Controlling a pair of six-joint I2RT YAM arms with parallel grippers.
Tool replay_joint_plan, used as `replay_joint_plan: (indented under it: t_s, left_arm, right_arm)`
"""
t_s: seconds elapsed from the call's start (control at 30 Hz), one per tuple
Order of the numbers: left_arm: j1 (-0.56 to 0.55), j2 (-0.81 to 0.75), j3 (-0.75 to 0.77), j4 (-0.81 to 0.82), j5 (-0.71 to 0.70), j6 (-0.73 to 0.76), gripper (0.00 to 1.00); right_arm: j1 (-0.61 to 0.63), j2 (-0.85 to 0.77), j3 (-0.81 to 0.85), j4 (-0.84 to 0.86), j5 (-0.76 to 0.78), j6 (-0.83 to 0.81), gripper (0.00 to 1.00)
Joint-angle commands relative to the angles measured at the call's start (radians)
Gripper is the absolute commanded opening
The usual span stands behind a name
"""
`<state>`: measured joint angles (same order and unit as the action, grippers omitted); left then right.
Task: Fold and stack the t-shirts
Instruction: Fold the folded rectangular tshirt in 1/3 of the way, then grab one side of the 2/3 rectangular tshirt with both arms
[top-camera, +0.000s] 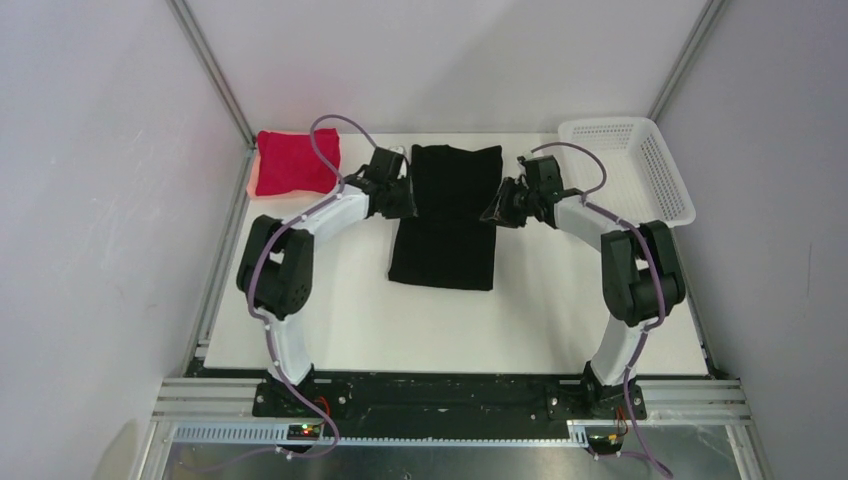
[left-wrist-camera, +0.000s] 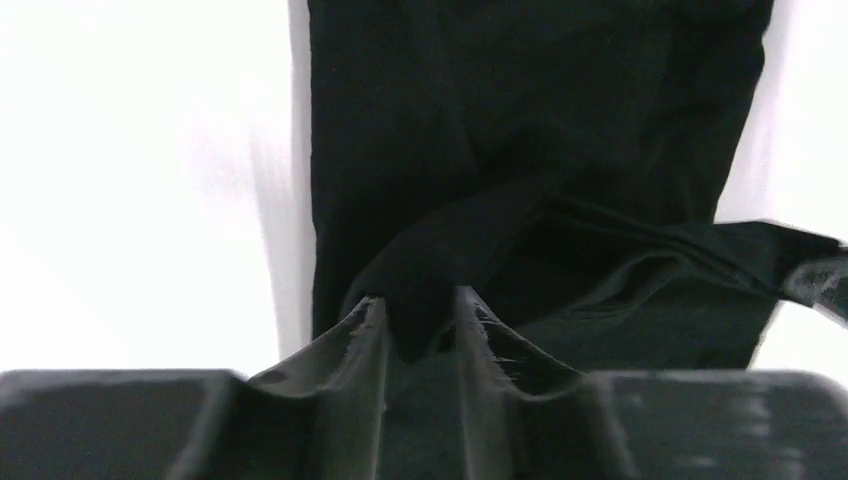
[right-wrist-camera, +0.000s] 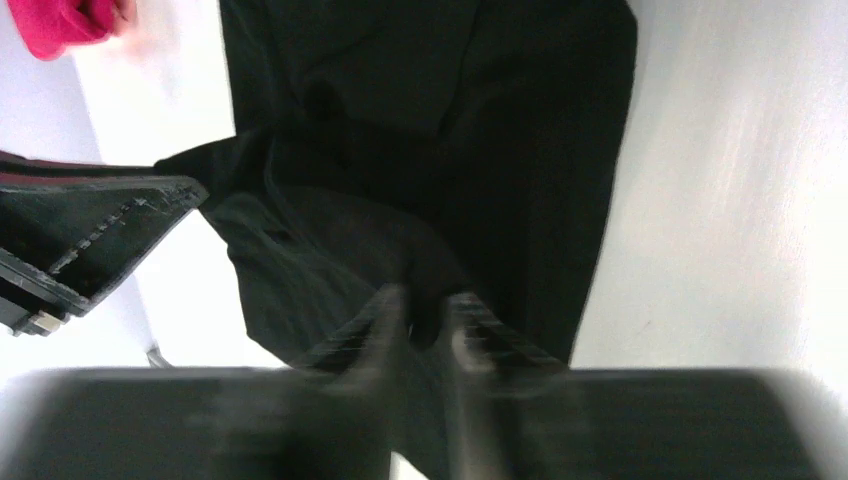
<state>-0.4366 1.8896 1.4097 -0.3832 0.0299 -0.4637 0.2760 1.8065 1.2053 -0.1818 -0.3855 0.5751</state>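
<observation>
The black t-shirt (top-camera: 448, 215) lies as a long narrow strip in the middle of the table, its middle lifted. My left gripper (top-camera: 404, 196) is opening on its left edge; a pinch of black cloth (left-wrist-camera: 425, 300) sits between the fingers (left-wrist-camera: 365, 330). My right gripper (top-camera: 500, 208) is opening on its right edge, with cloth (right-wrist-camera: 430, 290) between its fingers (right-wrist-camera: 470, 325). The red t-shirt (top-camera: 293, 163) lies folded at the far left of the table, apart from both grippers. It also shows in the right wrist view (right-wrist-camera: 70, 22).
A white plastic mesh basket (top-camera: 630, 165) stands at the far right corner of the table. The metal frame posts and grey walls close the table in at the back and sides. The left gripper's body shows in the right wrist view (right-wrist-camera: 80, 235).
</observation>
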Motion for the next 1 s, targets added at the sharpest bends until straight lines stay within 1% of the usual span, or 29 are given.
replay_joint_plan:
  t_s: [0.0, 0.03, 0.07, 0.1, 0.17, 0.2, 0.27, 0.33, 0.43, 0.5, 0.53, 0.57, 0.6, 0.63, 0.67, 0.7, 0.77, 0.8, 0.83, 0.9, 0.93, 0.97]
  left_arm:
    - [0.018, 0.033, 0.073, 0.010, 0.007, 0.005, 0.49]
    - [0.026, 0.032, 0.090, 0.009, 0.005, -0.002, 0.77]
    - [0.030, 0.013, 0.095, 0.007, 0.006, -0.004, 0.88]
    - [0.034, -0.001, 0.099, 0.008, -0.001, -0.007, 0.97]
    - [0.036, -0.062, 0.082, 0.007, -0.044, -0.009, 0.99]
    - [0.036, -0.104, 0.071, 0.007, -0.084, -0.011, 0.99]
    - [0.035, -0.166, 0.021, 0.009, -0.112, -0.025, 1.00]
    - [0.035, -0.212, -0.050, 0.008, -0.111, -0.064, 1.00]
    - [0.034, -0.274, -0.200, 0.021, -0.075, -0.109, 1.00]
    - [0.033, -0.303, -0.294, 0.033, -0.049, -0.136, 1.00]
    - [0.033, -0.311, -0.323, 0.039, -0.040, -0.146, 1.00]
    - [0.033, -0.332, -0.384, 0.052, -0.025, -0.153, 1.00]
    - [0.031, -0.342, -0.446, 0.060, -0.005, -0.165, 1.00]
    - [0.031, -0.360, -0.475, 0.082, 0.014, -0.170, 1.00]
    - [0.029, -0.369, -0.533, 0.096, 0.019, -0.185, 0.99]
    - [0.029, -0.382, -0.558, 0.124, 0.025, -0.192, 0.98]
    - [0.029, -0.393, -0.618, 0.158, 0.037, -0.212, 0.92]
    - [0.029, -0.393, -0.650, 0.182, 0.043, -0.227, 0.84]
    - [0.029, -0.393, -0.665, 0.196, 0.062, -0.233, 0.82]
    - [0.030, -0.384, -0.697, 0.242, 0.087, -0.248, 0.72]
    - [0.030, -0.378, -0.711, 0.260, 0.092, -0.256, 0.70]
    - [0.029, -0.376, -0.715, 0.265, 0.099, -0.260, 0.63]
  right_arm:
    - [-0.018, 0.032, 0.055, 0.065, 0.005, 0.003, 0.48]
    - [-0.021, 0.033, 0.069, 0.064, 0.008, -0.002, 0.66]
    - [-0.020, 0.027, 0.075, 0.054, 0.009, -0.014, 0.80]
    - [-0.017, 0.020, 0.081, 0.047, 0.015, -0.022, 0.95]
    - [-0.002, -0.024, 0.081, 0.005, 0.034, -0.052, 0.99]
    - [0.014, -0.038, 0.073, -0.025, 0.042, -0.074, 0.99]
    - [0.040, -0.081, 0.037, -0.044, 0.064, -0.096, 0.99]
    - [0.065, -0.124, -0.010, -0.043, 0.071, -0.103, 0.99]
    - [0.088, -0.164, -0.054, -0.065, 0.055, -0.096, 0.99]
    - [0.108, -0.192, -0.087, -0.095, 0.086, -0.089, 1.00]
    - [0.122, -0.206, -0.121, -0.109, 0.129, -0.086, 1.00]
    - [0.128, -0.238, -0.142, -0.119, 0.150, -0.075, 1.00]
    - [0.134, -0.254, -0.195, -0.119, 0.178, -0.065, 0.99]
    - [0.135, -0.285, -0.226, -0.104, 0.182, -0.038, 0.99]
    - [0.135, -0.298, -0.283, -0.091, 0.167, -0.024, 0.99]
    - [0.134, -0.317, -0.336, -0.059, 0.156, 0.005, 0.99]
    - [0.138, -0.330, -0.389, -0.024, 0.134, 0.036, 0.99]
    - [0.140, -0.329, -0.398, -0.019, 0.131, 0.043, 0.98]
    - [0.146, -0.328, -0.411, -0.015, 0.133, 0.052, 0.98]
    - [0.154, -0.317, -0.422, -0.013, 0.141, 0.066, 0.95]
    - [0.156, -0.312, -0.427, -0.010, 0.144, 0.077, 0.92]
    - [0.160, -0.308, -0.437, -0.002, 0.144, 0.084, 0.91]
